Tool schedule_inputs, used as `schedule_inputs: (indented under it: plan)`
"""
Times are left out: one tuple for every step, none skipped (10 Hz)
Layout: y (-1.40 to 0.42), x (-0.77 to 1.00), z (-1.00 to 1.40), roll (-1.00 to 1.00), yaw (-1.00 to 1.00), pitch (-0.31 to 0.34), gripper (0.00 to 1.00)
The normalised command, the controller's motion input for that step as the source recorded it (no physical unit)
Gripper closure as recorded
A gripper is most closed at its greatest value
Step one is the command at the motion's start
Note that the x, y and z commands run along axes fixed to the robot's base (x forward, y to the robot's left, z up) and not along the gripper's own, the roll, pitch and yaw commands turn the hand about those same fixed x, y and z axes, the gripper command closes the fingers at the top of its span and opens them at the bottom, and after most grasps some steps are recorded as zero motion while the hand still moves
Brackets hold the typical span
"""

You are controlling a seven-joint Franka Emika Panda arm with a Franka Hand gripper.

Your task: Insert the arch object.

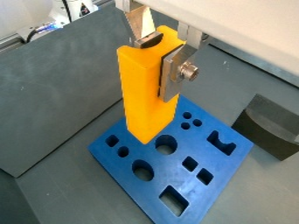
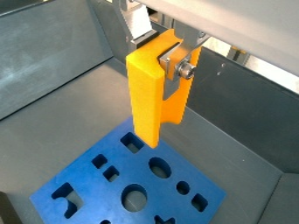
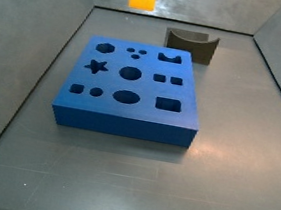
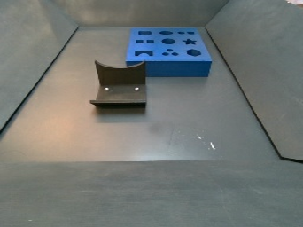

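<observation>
Gripper (image 1: 163, 54) clamped the arch object (image 1: 149, 87), long axis vertical, above the blue board (image 1: 176, 157), toward its 12 o'clock edge.

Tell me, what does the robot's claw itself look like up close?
The claw has two flat silver metal finger plates with dark pads, one plate fastened by small round screws. Above them sits a pale grey-white body. No cables or markings are clearly visible.

1. The arch object (image 1: 149, 87) is bright orange, held between the pincer's (image 1: 165, 54) silver plates.
2. The board (image 3: 132, 86) is saturated blue with darker shaped cut-outs.
3. The concave-topped block (image 4: 119, 85) is dark olive-brown.
4. The counter (image 4: 154, 133) is plain grey.
</observation>
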Motion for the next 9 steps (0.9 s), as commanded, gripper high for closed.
schedule_inputs:
  plan:
    - [0.17,-0.07,-0.13,0.03,-0.30,-0.026,1.00]
    - [0.29,0.16,-0.25,0.14,-0.64,0.000,1.00]
    - [0.20,0.29,-0.30,0.14,-0.75,0.000,1.00]
    - [0.21,0.31,-0.29,0.08,-0.79,0.000,1.00]
    - [0.22,0.34,-0.31,0.05,-0.80,0.000,1.00]
    - [0.22,0.36,-0.33,0.04,-0.79,0.000,1.00]
    - [0.23,0.36,-0.33,0.04,-0.78,0.000,1.00]
    - [0.21,0.37,-0.30,0.03,-0.80,0.000,1.00]
    - [0.20,0.39,-0.24,0.01,-0.81,0.000,1.00]
